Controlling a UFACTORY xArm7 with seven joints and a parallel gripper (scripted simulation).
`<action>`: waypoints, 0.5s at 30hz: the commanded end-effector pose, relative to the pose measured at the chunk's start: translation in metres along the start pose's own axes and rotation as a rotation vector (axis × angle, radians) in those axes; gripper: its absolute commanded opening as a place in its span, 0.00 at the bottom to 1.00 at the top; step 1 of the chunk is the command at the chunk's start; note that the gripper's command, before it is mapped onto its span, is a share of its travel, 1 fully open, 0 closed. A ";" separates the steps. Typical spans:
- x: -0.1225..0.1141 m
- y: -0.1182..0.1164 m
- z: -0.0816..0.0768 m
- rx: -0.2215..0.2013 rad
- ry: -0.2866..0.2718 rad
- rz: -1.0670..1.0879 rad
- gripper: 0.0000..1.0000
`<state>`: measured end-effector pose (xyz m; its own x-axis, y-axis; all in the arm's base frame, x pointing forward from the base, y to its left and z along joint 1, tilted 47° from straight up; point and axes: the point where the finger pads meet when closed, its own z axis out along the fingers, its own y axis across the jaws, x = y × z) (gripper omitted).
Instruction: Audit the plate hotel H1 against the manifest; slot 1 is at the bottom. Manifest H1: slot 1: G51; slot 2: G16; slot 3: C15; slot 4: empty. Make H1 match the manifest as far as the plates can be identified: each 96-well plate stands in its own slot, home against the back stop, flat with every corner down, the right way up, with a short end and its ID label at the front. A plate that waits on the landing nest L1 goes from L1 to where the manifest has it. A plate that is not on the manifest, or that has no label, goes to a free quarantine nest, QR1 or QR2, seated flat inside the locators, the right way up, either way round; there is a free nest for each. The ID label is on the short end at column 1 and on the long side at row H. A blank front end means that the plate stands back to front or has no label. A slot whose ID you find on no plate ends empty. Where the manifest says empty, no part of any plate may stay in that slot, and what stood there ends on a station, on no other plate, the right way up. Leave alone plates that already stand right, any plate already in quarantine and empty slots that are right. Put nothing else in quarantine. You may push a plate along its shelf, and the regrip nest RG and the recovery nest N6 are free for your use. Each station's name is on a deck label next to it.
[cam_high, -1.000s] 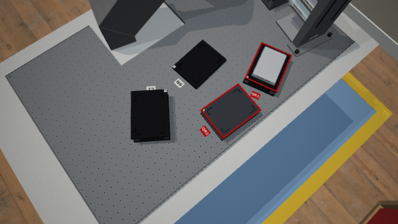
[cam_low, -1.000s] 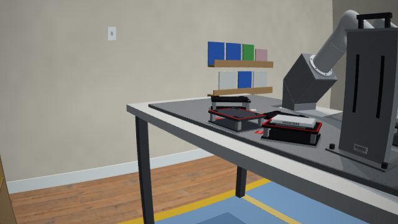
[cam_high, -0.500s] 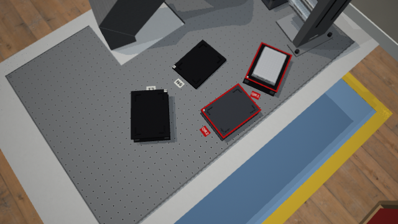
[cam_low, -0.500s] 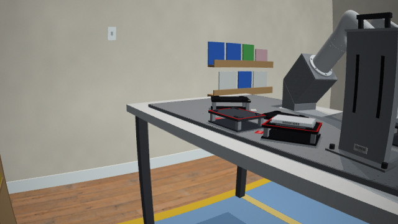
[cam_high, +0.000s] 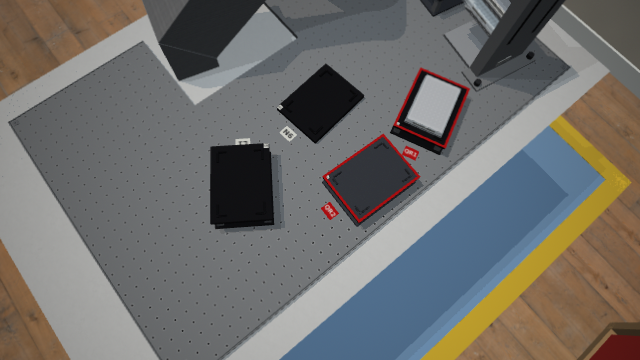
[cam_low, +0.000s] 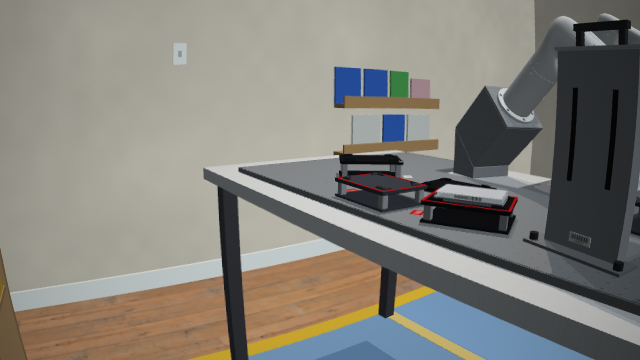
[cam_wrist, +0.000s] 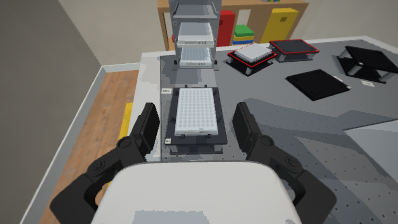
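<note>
Tool (cam_wrist: 198, 131) is fully released, nothing between its fingers. In my wrist view it hangs above the desk (cam_wrist: 310, 125), fingers either side of a white 96-well plate (cam_wrist: 196, 111) sitting flat on a black nest (cam_wrist: 173, 137); no contact with the plate that I can see. Can't read the label at its near end.

Beyond it at the far edge stands the plate hotel H1 (cam_wrist: 173, 20), with two white plates (cam_wrist: 195, 33) showing in its slots, one above the other; IDs unreadable from here.

Right of the hotel, QR1 (cam_high: 414, 131) holds a white plate (cam_high: 433, 105), seated flat inside the red frame. QR2 (cam_high: 371, 177) is just beside it, no plate. N6 (cam_high: 320, 102) and another black nest (cam_high: 241, 184) sit further along, both bare.
</note>
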<state>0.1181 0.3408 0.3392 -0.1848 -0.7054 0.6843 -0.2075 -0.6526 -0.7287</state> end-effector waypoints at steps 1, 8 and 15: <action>0.001 -0.001 0.000 0.002 -0.089 0.001 1.00; 0.001 -0.001 0.000 0.002 -0.172 0.001 1.00; 0.001 -0.001 0.000 0.002 -0.289 0.001 1.00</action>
<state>0.1183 0.3408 0.3391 0.0254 -0.7480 0.6632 -0.2076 -0.6529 -0.7284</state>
